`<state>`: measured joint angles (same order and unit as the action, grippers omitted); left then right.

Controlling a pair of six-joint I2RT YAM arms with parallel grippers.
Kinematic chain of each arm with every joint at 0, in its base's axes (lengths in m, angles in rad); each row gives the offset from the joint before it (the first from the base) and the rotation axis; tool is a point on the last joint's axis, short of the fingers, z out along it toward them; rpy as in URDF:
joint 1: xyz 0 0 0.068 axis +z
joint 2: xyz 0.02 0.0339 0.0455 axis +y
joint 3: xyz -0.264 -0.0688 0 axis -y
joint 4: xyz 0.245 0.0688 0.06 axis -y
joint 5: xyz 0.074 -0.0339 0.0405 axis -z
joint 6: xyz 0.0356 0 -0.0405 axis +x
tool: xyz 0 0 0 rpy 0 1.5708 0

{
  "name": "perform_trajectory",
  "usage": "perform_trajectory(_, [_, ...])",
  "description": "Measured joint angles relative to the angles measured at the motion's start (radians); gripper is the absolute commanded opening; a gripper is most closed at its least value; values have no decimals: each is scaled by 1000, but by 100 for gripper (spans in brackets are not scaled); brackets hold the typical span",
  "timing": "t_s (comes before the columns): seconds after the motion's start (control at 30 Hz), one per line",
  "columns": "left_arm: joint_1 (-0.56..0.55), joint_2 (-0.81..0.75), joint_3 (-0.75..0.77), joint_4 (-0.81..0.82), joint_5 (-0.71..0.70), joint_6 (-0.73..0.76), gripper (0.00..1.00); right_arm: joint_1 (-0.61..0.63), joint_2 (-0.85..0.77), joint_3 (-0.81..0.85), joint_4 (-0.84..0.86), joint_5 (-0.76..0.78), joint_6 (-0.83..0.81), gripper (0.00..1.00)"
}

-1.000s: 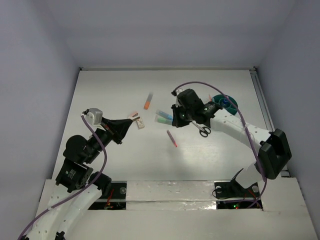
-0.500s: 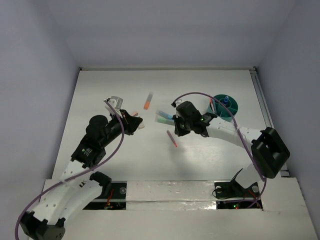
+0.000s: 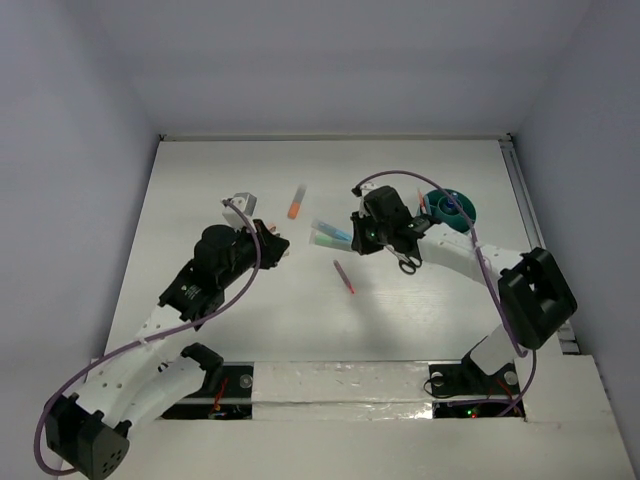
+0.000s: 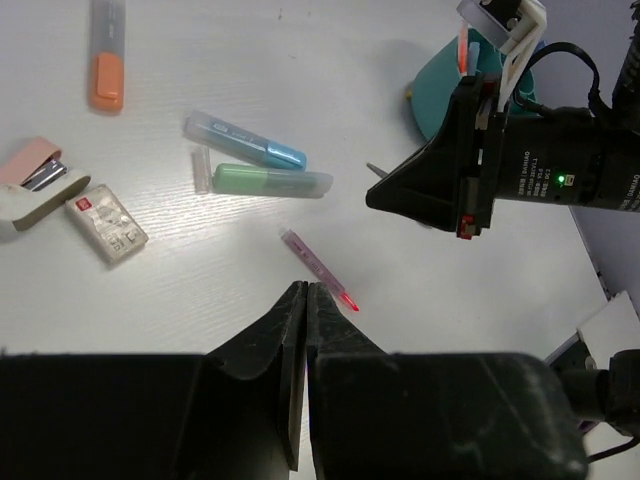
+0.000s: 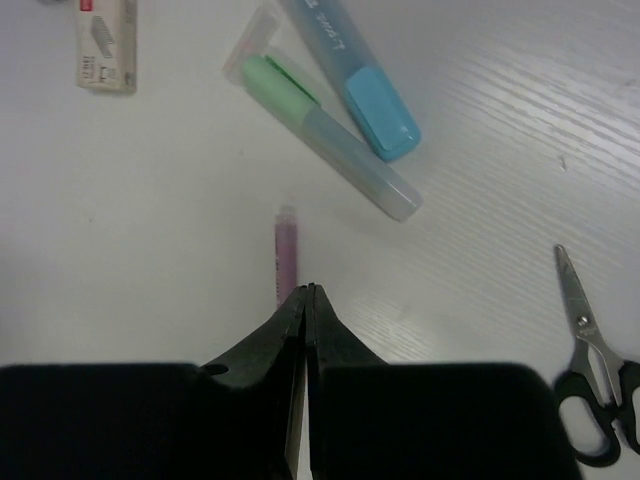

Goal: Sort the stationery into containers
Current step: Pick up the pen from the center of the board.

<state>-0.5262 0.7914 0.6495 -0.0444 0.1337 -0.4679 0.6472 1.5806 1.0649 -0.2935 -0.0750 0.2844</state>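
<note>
The left fingers (image 4: 285, 335) and right fingers (image 5: 286, 325) are pressed together, empty; a pink pen (image 5: 286, 252) is laid on the worktop (image 5: 140, 210).

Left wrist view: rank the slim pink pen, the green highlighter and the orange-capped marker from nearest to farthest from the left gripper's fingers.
Ranked from the left gripper, whose fingers are shut:
1. slim pink pen, just ahead of it, slightly to the right.
2. green highlighter, farther up the view, a little to the left.
3. orange-capped marker, at the far upper left corner.
</note>
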Motion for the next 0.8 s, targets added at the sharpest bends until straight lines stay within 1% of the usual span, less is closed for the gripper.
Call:
perform_trajectory(0.07, [-4, -13, -14, 5, -21, -17, 0, 2, 13, 9, 22, -16, -1, 17])
perform_trajectory(0.1, [-4, -22, -17, 6, -31, -24, 0, 3, 28, 22, 27, -19, -2, 23])
perform_trajectory(0.2, [-3, -46, -16, 12, -45, -30, 0, 7, 108, 91, 46, -31, -38, 31])
perform_trajectory(0.23, [-3, -51, -14, 10, -46, -30, 0, 7, 135, 113, 52, -40, -56, 32])
perform_trajectory(0.27, [-4, -56, -10, 5, -46, -27, 0, 7, 161, 133, 53, -50, -75, 35])
perform_trajectory(0.3, [-4, -60, -1, -6, -46, -25, 0, 7, 190, 159, 48, -61, -91, 40])
perform_trajectory(0.37, [-4, -69, 21, -27, -46, -14, 0, 7, 238, 200, 52, -80, -131, 45])
perform_trajectory(0.6, [-4, -143, 92, -66, -71, 75, 6, 7, 346, 334, 19, -138, -241, 46])
perform_trajectory(0.8, [-3, -164, 100, -72, -105, 131, 6, 7, 420, 439, -48, -165, -311, 46])
